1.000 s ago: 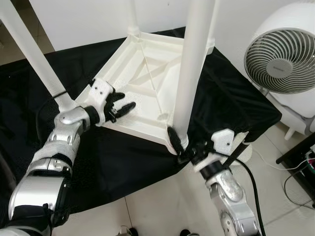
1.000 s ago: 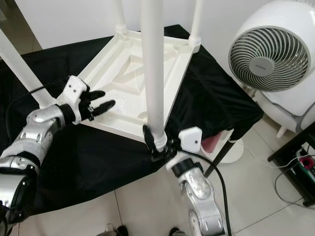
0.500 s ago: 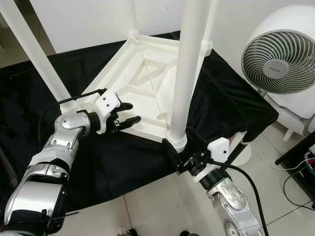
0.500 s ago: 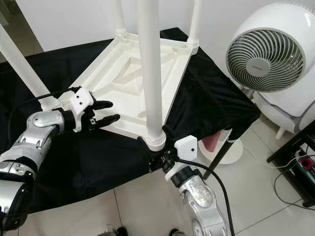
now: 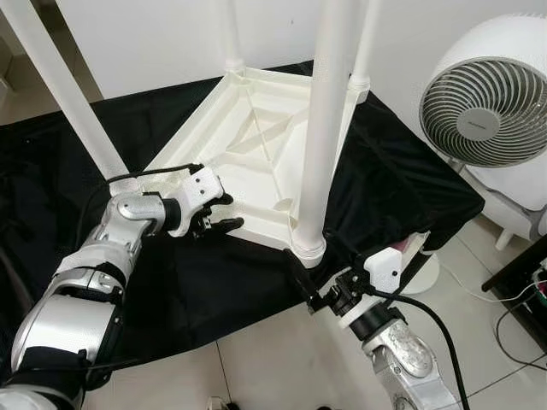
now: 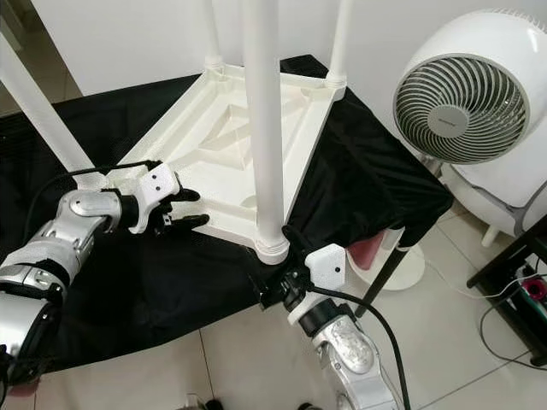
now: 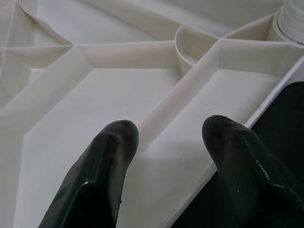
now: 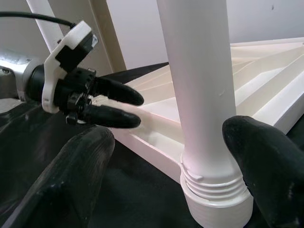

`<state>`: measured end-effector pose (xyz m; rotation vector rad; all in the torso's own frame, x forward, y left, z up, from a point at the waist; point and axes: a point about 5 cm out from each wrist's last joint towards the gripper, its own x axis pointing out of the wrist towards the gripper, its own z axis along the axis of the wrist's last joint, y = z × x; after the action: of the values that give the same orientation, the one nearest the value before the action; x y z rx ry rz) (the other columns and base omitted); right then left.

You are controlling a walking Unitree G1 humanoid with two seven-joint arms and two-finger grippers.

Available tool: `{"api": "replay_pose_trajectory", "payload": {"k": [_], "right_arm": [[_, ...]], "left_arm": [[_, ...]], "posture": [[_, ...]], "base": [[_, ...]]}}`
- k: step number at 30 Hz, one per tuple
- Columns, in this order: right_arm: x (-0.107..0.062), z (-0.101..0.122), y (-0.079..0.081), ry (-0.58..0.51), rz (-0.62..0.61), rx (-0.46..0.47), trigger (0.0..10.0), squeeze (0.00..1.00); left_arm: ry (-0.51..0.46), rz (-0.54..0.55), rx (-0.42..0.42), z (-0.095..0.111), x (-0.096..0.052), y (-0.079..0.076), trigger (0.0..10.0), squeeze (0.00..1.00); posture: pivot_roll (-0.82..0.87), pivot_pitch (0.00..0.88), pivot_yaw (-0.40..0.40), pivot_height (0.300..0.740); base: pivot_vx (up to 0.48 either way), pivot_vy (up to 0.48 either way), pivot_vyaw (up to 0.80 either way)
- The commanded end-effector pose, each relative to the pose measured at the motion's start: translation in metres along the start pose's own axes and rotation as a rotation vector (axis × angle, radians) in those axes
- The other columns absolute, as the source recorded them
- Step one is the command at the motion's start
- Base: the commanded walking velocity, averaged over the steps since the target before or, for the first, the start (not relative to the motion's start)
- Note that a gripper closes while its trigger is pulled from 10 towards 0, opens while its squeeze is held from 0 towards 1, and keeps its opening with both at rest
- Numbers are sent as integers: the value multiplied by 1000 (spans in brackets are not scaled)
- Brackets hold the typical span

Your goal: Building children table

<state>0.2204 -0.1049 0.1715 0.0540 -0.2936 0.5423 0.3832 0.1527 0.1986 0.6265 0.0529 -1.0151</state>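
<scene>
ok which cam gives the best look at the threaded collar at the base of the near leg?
Right wrist view: the threaded collar sits close up between the open right gripper fingers, ridges visible. Both eye views show it small, at the tabletop corner. Left wrist view catches just a ribbed edge in one corner.

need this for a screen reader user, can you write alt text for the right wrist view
The right gripper hangs open around the base of a white table leg, one black finger on each side and neither touching, just above the leg's threaded collar. Behind, the left gripper reaches open over the edge of the upturned white tabletop on a black cloth.
</scene>
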Motion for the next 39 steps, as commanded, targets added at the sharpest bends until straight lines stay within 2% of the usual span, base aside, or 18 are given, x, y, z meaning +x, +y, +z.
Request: {"api": "replay_pose_trajectory", "payload": {"k": [1, 11, 15, 19, 33, 39], "right_arm": [[-2, -1, 2, 11, 4, 7, 10000, 0], [-8, -2, 3, 31, 14, 10, 10000, 0], [-12, -1, 3, 39, 8, 9, 10000, 0], [-13, 1, 4, 39, -2, 10, 10000, 0], [-15, 1, 8, 47, 4, 21, 10000, 0], [-14, 1, 9, 50, 7, 23, 10000, 0]], "left_arm": [[22, 241, -26, -6, -5, 13, 10000, 0], [30, 264, -12, 0, -4, 19, 10000, 0], [57, 311, -12, 2, 3, 21, 10000, 0], [95, 416, -62, 4, 7, 28, 10000, 0], [176, 512, -72, 0, 16, 26, 10000, 0], [183, 510, -77, 1, 17, 27, 10000, 0]], "posture": [[-79, 105, 120, 740], [-76, 119, 117, 740], [-82, 124, 115, 740], [-93, 127, 117, 740], [-110, 147, 118, 740], [-112, 150, 116, 740]], "base": [[0, 0, 0], [0, 0, 0], [0, 0, 0], [0, 0, 0], [0, 0, 0], [0, 0, 0]]}}
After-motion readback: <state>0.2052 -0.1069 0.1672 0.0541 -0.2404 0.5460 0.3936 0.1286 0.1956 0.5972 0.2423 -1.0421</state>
